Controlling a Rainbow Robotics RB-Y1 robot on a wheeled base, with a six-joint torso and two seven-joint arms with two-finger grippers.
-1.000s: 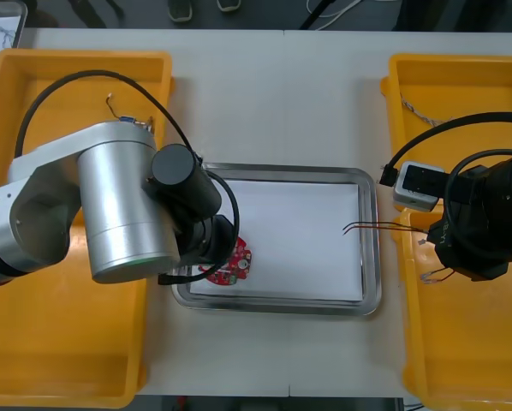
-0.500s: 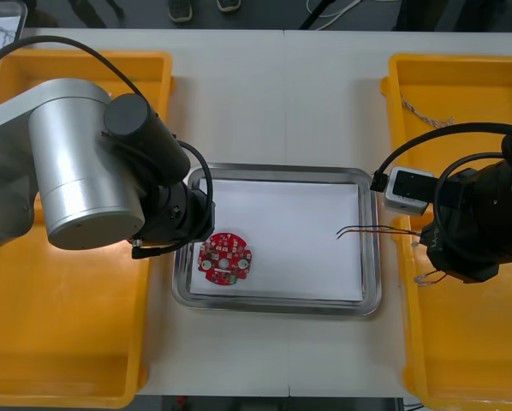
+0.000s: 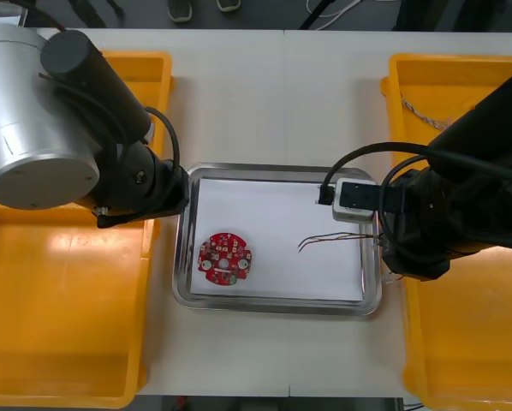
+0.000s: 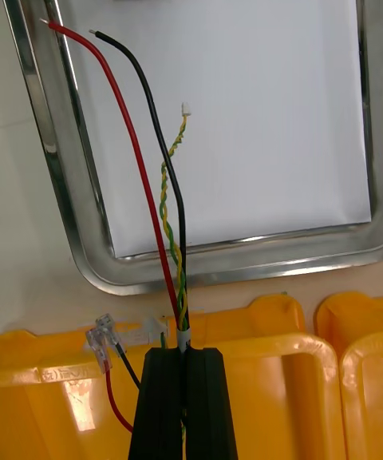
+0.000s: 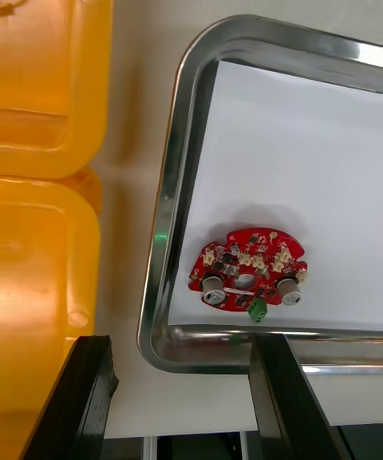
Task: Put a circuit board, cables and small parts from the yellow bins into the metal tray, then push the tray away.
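Right wrist view: right claw (image 4: 182, 352) clamped on cables (image 4: 177, 268), apparently hanging above tray (image 4: 64, 148) | left claw (image 5: 179, 340) apart, near board (image 5: 247, 272).

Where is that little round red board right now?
In the front view the red board lies in the near left corner of the metal tray, apart from the cables the right pincer holds over its right side.

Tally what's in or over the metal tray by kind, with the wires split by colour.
Round red circuit board: 1
Red wire: 1
Black wire: 1
Twisted yellow wire: 1
Total: 4. Right gripper clamps the wires; left gripper open beside the tray.
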